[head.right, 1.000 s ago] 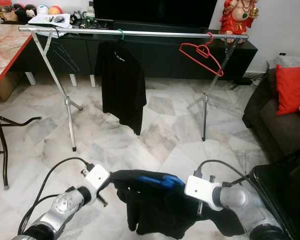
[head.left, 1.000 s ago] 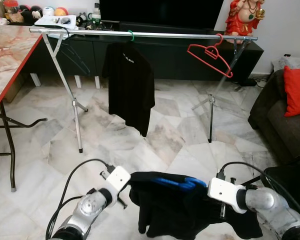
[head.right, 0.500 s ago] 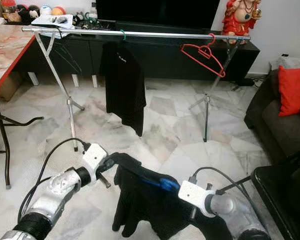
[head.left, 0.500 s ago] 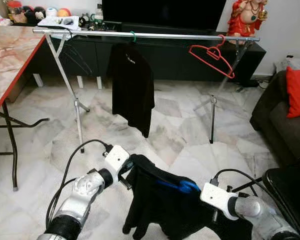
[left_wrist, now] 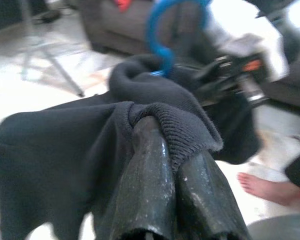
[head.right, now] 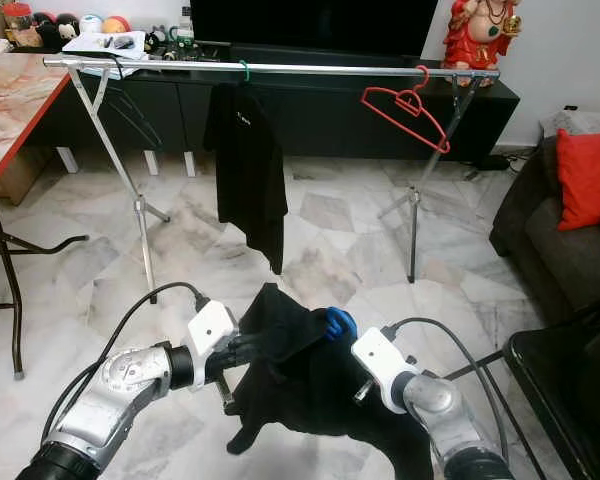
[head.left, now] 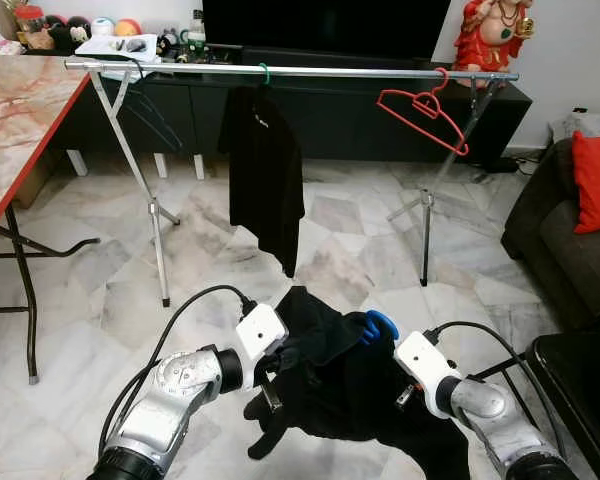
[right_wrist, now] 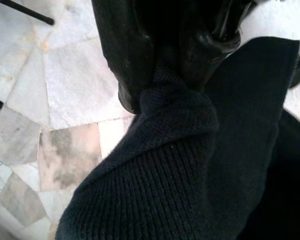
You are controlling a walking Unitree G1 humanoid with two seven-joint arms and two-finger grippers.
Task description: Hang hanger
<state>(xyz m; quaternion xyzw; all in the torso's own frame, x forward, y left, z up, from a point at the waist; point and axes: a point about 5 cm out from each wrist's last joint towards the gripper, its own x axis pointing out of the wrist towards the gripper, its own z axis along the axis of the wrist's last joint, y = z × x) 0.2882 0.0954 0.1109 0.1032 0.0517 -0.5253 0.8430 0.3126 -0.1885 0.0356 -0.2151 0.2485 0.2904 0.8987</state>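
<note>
Not yet hung. Held low over the floor at 6 o'clock: a black shirt (head.left: 330,385) draped on a blue hanger (head.left: 382,325), only the hook tip peeking out at the top. Left hand (left_wrist: 172,175) closed, pinching the ribbed collar edge. Right hand (right_wrist: 182,70) also closed, clamped on a fold of the same knit. Still to do: lift and hook onto the rail (head.left: 300,71) at 12 o'clock, well apart from both hands. Already hanging there: another black shirt (head.left: 265,180) left of centre, and an empty red hanger (head.left: 423,110) toward 1 o'clock, with free rail between them.
</note>
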